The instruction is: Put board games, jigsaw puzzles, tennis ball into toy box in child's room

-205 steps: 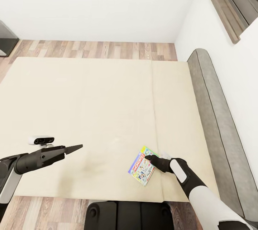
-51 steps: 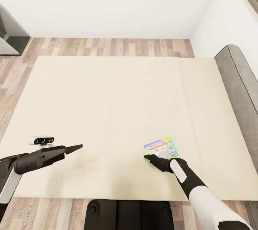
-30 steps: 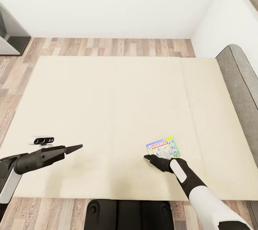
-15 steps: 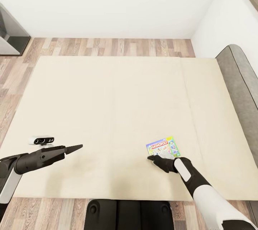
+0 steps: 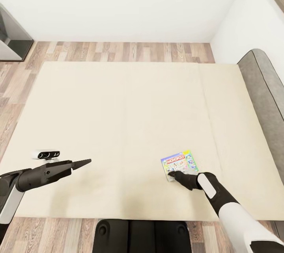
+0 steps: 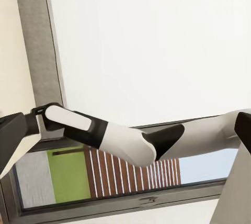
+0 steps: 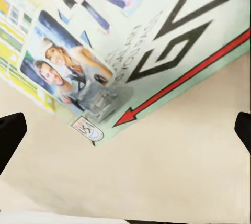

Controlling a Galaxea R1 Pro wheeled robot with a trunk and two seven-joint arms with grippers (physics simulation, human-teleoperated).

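We had our right gripper (image 5: 172, 174) at the near edge of the board game (image 5: 179, 164), a pale box with a red banner lying flat on the bed (image 5: 118, 127) toward our right front, well short of the grey headboard (image 5: 264, 83). The box lay just beyond the gripper tips, straight ahead along the arm's reach. It looked close to square and slightly skewed, with its banner edge turned away from us. In the right wrist view the fingertips (image 7: 10, 135) stood at the far sides of the picture with the box corner (image 7: 130, 51) between them, so we judged the jaws spread wide and holding nothing. The right arm was clearly the nearer one. Our left gripper (image 5: 81, 162) hovered over the left part of the mattress, well apart from the box, and we could not tell how it was set. The mattress around the box was bare, with open room on every side. Since the box is thin and lies flat on soft bedding, we judged the next move would need a low approach under its near edge.
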